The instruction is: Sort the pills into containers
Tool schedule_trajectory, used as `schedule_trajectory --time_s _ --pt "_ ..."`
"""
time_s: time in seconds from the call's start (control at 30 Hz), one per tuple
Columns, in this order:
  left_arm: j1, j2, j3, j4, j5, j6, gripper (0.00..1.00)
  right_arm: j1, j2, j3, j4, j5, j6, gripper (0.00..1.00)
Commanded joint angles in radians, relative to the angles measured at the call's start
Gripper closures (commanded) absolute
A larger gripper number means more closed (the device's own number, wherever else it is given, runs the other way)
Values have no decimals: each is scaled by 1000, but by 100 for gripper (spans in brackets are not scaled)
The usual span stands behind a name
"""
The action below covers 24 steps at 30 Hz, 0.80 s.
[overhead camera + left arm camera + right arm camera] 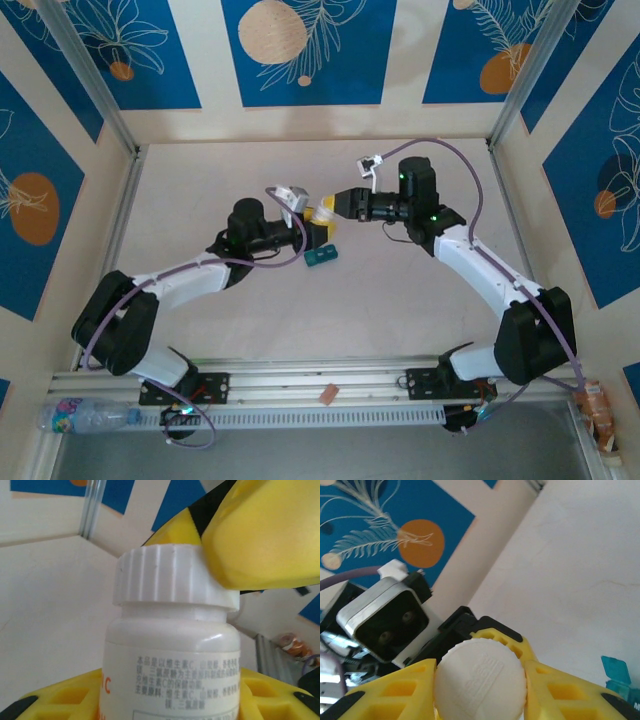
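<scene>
A small white bottle [170, 660] with orange lettering and a printed label is held off the table between my two arms. My left gripper [316, 224] is shut on the bottle's body, with its yellow fingers [65, 697] on both sides. My right gripper [331, 207] is shut on the ribbed white cap [481, 682], which sits between its yellow fingers [555, 690]; one of those fingers [265, 535] presses the cap [165, 575] in the left wrist view. The dark teal pill box [322, 256] lies on the table just below the bottle, with a lid flap up [620, 677]. No pills are in sight.
The left arm's wrist camera [385, 620] faces my right gripper at close range. A plastic water bottle [85, 412] lies by the rail [330, 385] at the near left. An orange packet [598, 405] sits at the near right. Patterned walls enclose the table.
</scene>
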Motion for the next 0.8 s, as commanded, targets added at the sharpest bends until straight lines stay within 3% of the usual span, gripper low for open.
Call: schedule_trajectory --time_s 0.0,0.17,0.27,0.57,0.77 --pt "14 11 0 128 69 -67 100 -38 16 17 29 -114 -54 60" --pt "16 -1 20 -18 -7 32 100 -47 -13 55 -58 -19 -8 32" --pt "15 -18 37 -124 -69 107 100 -46 -43 39 -81 60 59 23" --pt "4 -55 66 -338 -271 286 100 27 -89 14 -195 375 270 19" --pt "-5 -65 63 -349 -291 306 100 69 -32 64 -237 428 311 18"
